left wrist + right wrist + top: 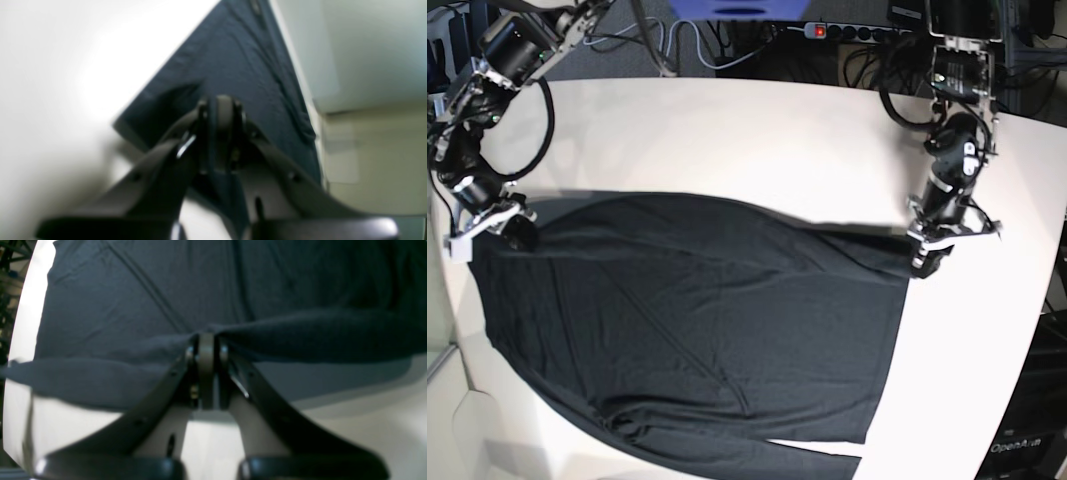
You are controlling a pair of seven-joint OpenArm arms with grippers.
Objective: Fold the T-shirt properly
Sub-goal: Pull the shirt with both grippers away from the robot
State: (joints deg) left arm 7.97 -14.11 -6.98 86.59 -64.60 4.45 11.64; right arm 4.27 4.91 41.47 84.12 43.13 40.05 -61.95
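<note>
Your black T-shirt [697, 320] lies spread across the white tabletop [757, 140], reaching from its left edge toward the near edge, with bare table along the far side and at the right. Your right gripper [206, 340], at the tabletop's left edge, has its jaws pressed together on a raised ridge of the shirt's hem, the fabric bunched right at the fingertips. Your left gripper [222, 103], toward the right edge, pinches the shirt's far right corner in jaws closed tight, the cloth running away from them through the air.
</note>
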